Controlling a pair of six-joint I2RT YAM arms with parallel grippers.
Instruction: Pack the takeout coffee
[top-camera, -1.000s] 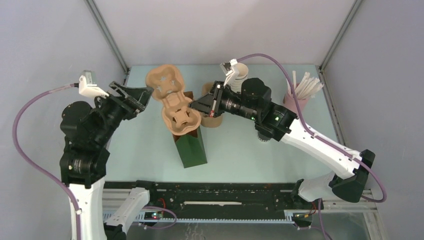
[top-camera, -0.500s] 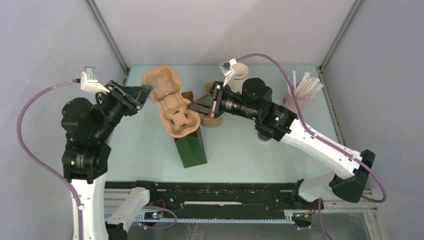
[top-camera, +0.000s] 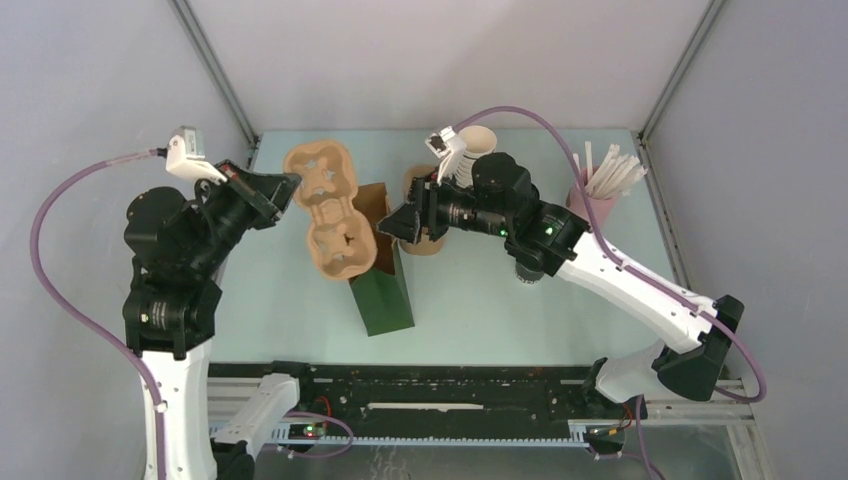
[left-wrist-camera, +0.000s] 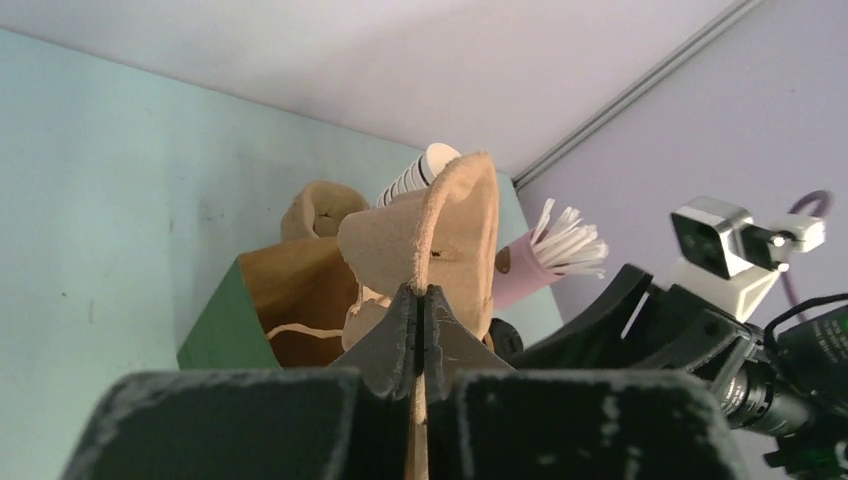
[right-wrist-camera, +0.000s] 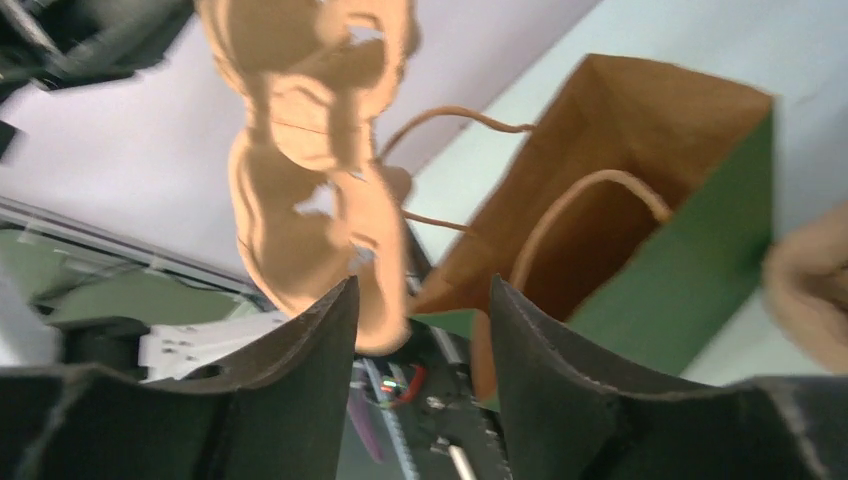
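Note:
A tan moulded-pulp cup carrier (top-camera: 326, 212) hangs over the open mouth of the green paper bag (top-camera: 381, 288). My left gripper (top-camera: 288, 184) is shut on the carrier's far rim; in the left wrist view its fingertips (left-wrist-camera: 418, 296) pinch the thin edge of the carrier (left-wrist-camera: 458, 225). Just right of the carrier, above the bag, my right gripper (top-camera: 396, 224) stands open. In the right wrist view nothing sits between its fingers (right-wrist-camera: 422, 290), and the carrier (right-wrist-camera: 292, 225) hangs ahead on the left. A dark round thing (top-camera: 526, 274) peeks from under the right forearm; I cannot tell whether it is the takeout coffee.
A tan stack (top-camera: 424, 241) stands right behind the bag. A tall stack of white-rimmed cups (top-camera: 479, 147) is at the back. A pink cup of white straws (top-camera: 592, 203) stands at the back right. The bag's brown inside and handles (right-wrist-camera: 600, 190) face the right wrist camera.
My left gripper has shut on the carrier's rim. My right gripper has opened and let go of the carrier, which has shifted left and down a little.

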